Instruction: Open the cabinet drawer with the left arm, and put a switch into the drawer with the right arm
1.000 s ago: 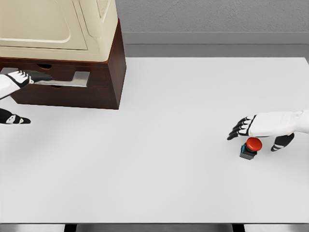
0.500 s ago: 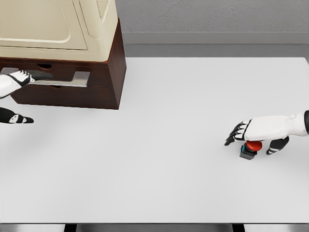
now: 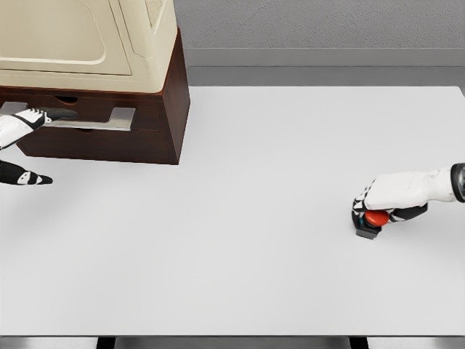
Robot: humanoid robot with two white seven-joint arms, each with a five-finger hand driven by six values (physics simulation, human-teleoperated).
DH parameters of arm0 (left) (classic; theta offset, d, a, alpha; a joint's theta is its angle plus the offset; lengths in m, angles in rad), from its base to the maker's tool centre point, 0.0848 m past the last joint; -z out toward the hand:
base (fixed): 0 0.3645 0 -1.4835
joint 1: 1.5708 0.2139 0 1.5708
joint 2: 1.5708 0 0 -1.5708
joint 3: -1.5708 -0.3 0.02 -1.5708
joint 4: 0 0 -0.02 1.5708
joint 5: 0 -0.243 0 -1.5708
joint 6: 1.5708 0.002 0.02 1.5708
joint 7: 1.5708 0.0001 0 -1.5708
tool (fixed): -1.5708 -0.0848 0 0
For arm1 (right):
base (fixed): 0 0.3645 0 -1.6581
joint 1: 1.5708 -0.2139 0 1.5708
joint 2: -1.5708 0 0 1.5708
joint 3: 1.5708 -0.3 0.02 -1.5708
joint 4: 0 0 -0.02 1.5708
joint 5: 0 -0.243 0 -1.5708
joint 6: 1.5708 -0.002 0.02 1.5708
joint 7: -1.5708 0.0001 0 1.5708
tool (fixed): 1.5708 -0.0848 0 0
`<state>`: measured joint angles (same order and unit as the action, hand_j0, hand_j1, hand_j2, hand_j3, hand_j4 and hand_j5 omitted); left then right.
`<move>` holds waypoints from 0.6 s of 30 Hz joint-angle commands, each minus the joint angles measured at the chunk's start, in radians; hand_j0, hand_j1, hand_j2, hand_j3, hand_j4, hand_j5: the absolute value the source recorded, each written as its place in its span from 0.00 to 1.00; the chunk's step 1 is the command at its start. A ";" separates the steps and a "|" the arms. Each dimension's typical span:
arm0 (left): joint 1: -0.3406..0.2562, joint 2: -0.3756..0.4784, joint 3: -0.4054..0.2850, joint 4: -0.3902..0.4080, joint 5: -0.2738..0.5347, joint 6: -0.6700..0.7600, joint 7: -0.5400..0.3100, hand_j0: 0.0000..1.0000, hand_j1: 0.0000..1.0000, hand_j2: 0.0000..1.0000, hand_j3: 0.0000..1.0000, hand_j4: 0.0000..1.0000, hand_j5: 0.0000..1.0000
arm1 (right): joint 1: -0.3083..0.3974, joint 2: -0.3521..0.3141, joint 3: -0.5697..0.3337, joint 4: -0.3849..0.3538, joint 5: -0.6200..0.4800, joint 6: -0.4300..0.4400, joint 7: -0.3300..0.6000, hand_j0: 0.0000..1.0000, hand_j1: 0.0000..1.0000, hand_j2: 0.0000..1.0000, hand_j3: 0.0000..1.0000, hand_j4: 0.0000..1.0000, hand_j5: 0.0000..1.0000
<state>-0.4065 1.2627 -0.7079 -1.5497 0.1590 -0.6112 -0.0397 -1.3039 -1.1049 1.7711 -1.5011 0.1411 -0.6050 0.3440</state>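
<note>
1. Red-capped switch (image 3: 374, 219) sits on the white bench (image 3: 276, 182), near its right edge.
2. My right robot hand (image 3: 383, 202) curls its fingers over it, gripping.
3. My left robot hand (image 3: 25, 120) is at the handle of the closed cabinet drawer (image 3: 94, 118); its grip I cannot tell.

A cabinet (image 3: 109, 94) is set at the table's (image 3: 254, 276) far left corner, its drawer (image 3: 87, 120) facing forward; a switch (image 3: 372, 220) is placed near the right edge, well apart.
</note>
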 commanded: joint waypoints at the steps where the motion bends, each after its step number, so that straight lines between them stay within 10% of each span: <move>1: 0.000 -0.014 0.001 0.003 0.007 0.000 0.000 1.00 1.00 1.00 1.00 1.00 1.00 | 0.000 0.005 0.005 -0.002 0.003 -0.006 0.003 0.46 0.46 0.46 0.46 0.46 0.46; 18: 0.000 -0.059 0.001 0.053 0.005 0.000 -0.006 1.00 1.00 1.00 1.00 1.00 1.00 | -0.001 0.063 -0.016 -0.004 -0.138 -0.006 -0.151 0.42 0.42 0.42 0.42 0.42 0.42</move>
<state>-0.4065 1.2094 -0.7086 -1.5057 0.1580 -0.6113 -0.0437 -1.3054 -1.0518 1.7567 -1.5056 0.0415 -0.6118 0.2013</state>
